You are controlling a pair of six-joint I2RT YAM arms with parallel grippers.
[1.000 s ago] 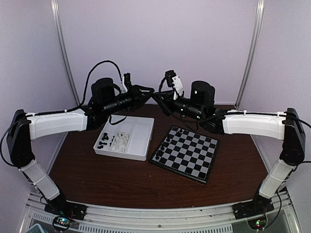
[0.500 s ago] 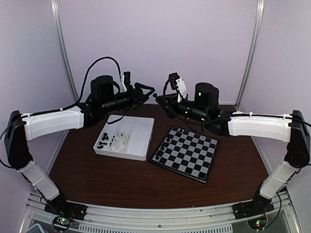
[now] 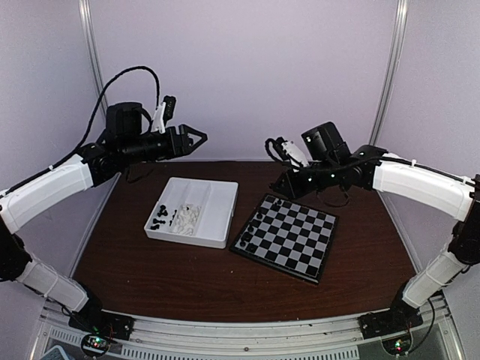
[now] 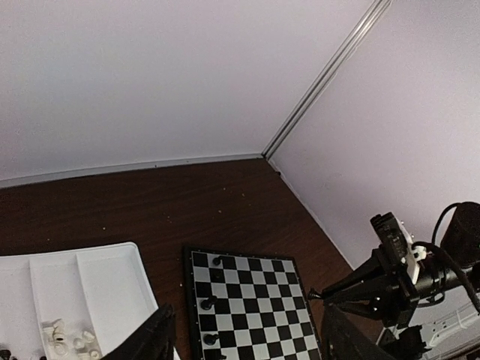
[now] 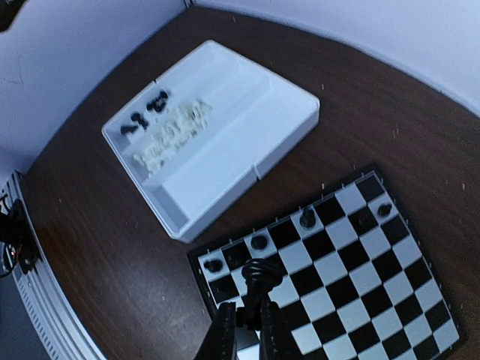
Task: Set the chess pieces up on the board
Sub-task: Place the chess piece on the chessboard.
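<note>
Above the board [image 5: 375, 277], a black chess piece [image 5: 257, 276] is pinched, seemingly at the stem, by the right gripper [image 5: 246, 330]; prob. light, stiff, slick plastic. The left gripper [image 4: 247, 337] is spread wide, empty.

A white divided tray [image 3: 214, 202] sits on the dark brown table [image 3: 187, 277] before lilac walls [image 3: 247, 67].

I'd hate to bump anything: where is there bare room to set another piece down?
The board is mostly bare; only the edge facing the tray is crowded with black pieces. The tray's wide right compartment is bare too.
</note>
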